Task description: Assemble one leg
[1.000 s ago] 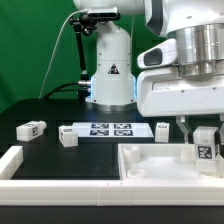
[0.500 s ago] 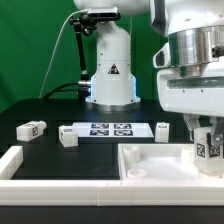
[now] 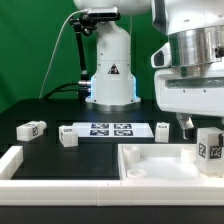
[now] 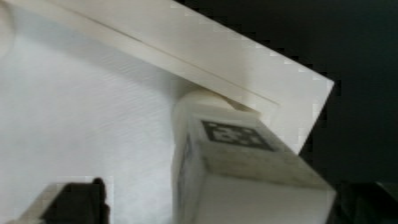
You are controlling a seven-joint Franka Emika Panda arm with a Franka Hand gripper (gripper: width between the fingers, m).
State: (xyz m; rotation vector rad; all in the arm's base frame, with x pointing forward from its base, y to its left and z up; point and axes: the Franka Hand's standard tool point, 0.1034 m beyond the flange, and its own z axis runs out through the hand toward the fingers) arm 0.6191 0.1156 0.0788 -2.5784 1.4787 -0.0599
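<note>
The arm [image 3: 110, 62] rises from its white base at the far middle of the surface [image 3: 60, 152]. Its wrist reaches over to the near side, at the exterior view's right, with the bulky white hand housing pointing straight down. The gripper [image 3: 197, 122] hangs low there, its dark fingers [image 3: 183, 124] spread wide apart. The wrist view shows only one fingertip [image 4: 71, 203] clearly, clasping nothing.
</note>
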